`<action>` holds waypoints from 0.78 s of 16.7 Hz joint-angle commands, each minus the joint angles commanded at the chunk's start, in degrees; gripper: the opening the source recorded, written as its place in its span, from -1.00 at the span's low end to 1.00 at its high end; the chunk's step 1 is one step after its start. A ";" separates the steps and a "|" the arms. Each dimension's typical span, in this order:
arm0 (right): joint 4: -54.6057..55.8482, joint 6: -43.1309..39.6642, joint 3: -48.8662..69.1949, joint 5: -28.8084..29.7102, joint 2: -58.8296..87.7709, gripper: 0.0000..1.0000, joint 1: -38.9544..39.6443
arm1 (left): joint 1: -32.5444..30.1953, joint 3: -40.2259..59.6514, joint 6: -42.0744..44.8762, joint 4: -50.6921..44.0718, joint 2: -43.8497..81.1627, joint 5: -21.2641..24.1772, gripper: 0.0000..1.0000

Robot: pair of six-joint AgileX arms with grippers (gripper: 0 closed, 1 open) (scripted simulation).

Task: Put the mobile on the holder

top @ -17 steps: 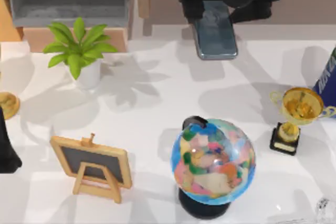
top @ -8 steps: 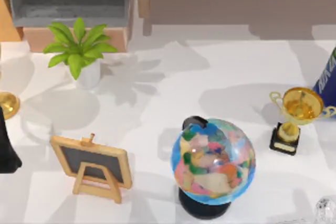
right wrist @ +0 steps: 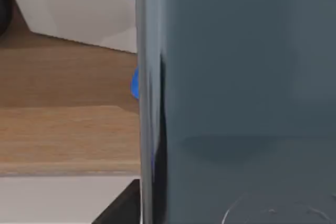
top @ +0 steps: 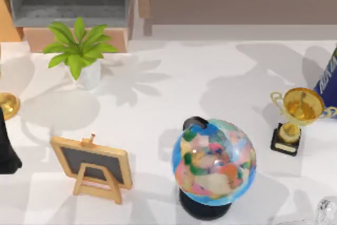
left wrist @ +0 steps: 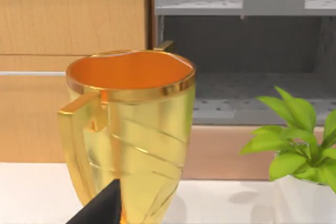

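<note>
A white table [top: 174,77] carries a globe [top: 214,160] patched in blue, pink, green, orange and cream on a black base, a gold trophy [top: 298,114] on a black plinth, a green-leafed plant [top: 79,46] in a white pot, and a blackboard [top: 93,166] framed in pale wood. A glossy dark grey phone [right wrist: 247,98] stands before brown wood; another gold cup [left wrist: 128,129] gleams orange inside.

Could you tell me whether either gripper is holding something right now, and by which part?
The mobile looms right against the right wrist camera, so it seems held, but the place of the hold cannot be told.
</note>
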 joint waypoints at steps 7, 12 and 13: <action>12.34 -7.94 -19.63 -6.66 -7.13 -1.00 -16.78 | 0.00 0.00 0.00 0.00 0.00 0.00 1.00; 16.61 -10.59 -26.79 -9.27 -9.34 -1.00 -22.24 | 0.00 0.00 0.00 0.00 0.00 0.00 1.00; 16.90 -10.77 -27.28 -9.45 -9.49 -1.00 -22.59 | 0.00 0.00 0.00 0.00 0.00 0.00 1.00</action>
